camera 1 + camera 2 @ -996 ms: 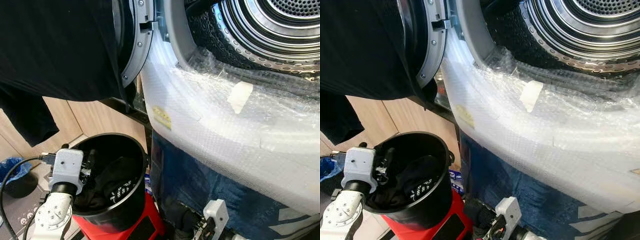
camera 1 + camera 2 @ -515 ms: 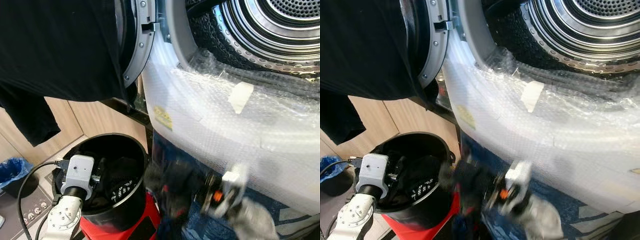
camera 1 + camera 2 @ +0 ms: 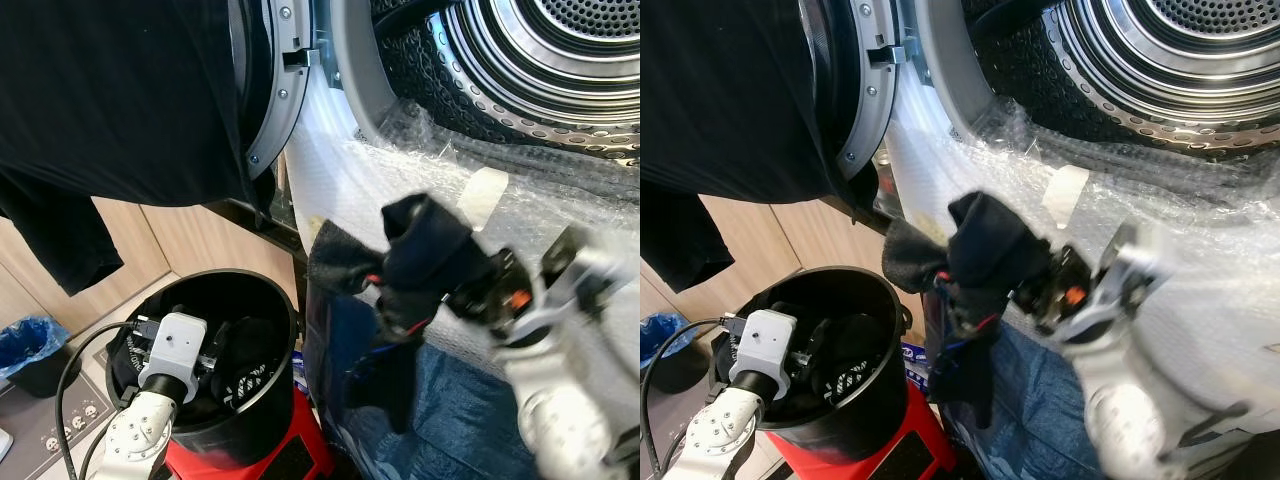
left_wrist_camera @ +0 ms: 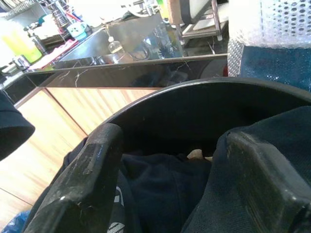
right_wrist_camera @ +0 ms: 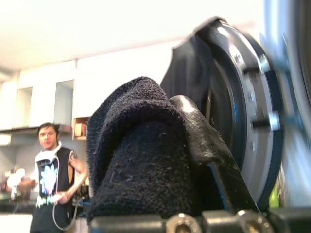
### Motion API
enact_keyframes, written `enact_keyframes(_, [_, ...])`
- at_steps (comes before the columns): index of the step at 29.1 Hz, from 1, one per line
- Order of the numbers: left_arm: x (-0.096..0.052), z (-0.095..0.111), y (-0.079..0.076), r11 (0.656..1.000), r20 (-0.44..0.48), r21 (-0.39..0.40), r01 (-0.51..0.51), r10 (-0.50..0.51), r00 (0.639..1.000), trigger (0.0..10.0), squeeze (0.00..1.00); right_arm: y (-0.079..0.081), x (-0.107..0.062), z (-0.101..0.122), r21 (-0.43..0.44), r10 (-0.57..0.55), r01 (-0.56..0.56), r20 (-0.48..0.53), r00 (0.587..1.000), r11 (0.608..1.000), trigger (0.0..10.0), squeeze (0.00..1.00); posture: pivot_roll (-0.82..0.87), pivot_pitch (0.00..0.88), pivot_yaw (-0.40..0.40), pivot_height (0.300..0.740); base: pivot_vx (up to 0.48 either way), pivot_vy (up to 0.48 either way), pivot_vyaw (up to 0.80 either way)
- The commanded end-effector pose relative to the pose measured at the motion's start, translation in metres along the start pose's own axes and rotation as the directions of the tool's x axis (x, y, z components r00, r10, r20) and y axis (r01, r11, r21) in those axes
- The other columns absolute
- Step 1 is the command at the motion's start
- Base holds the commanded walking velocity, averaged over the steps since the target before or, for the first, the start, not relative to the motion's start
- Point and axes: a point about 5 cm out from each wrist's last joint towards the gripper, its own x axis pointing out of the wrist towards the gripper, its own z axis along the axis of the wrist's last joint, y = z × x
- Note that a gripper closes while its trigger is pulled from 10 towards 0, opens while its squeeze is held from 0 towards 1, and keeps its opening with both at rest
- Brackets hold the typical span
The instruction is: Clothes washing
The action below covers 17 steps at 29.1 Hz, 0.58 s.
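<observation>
A dark navy, fuzzy piece of clothing hung bunched in the right tool, whose black fingers were closed tight on it, one finger pressed against the cloth in the right wrist view. The garment was held up in front of the bubble-wrapped front of the washing machine, below the open steel drum, with its loose end drooping toward the blue wrapping lower down. To the robot's left stood a round black plastic bucket on a red base, holding more dark clothes. The left tool sat inside the bucket's mouth with its two fingers spread apart over the dark fabric (nothing lay gripped between them). The round washer door stood swung open above the bucket, and a large black garment draped over it. Wooden cabinet fronts lay behind, with a blue bag in a dark bin on the floor. A person stood far off in the right wrist view.
</observation>
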Motion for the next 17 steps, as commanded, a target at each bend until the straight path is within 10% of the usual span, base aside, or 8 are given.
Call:
enact_keyframes(1, [0.001, 0.0, 0.001, 0.999, 0.002, 0.036, 0.001, -0.001, 1.0, 10.0, 0.0, -0.004, 0.006, 0.007, -0.017, 0.029, -0.029, -0.001, 1.0, 0.999, 0.0, 0.0, 0.18, 0.074, 0.102, 0.74, 0.0, 0.0, 0.0])
enact_keyframes(10, [0.007, 0.003, -0.003, 0.999, 0.016, 0.04, 0.014, -0.015, 1.0, 10.0, 0.0, -0.054, 0.059, 0.062, -0.22, 0.049, -0.04, 0.036, 0.998, 0.975, 0.0, 0.0, 0.15, 0.09, 0.106, 0.74, 0.0, 0.0, 0.0])
enact_keyframes(17, [0.004, 0.001, -0.008, 0.999, 0.006, 0.022, 0.029, -0.029, 1.0, 10.0, 0.0, -0.104, 0.111, 0.117, -0.335, -0.164, 0.195, 0.119, 0.979, 0.922, 0.0, 0.0, 0.14, 0.09, 0.11, 0.74, 0.0, 0.0, 0.0])
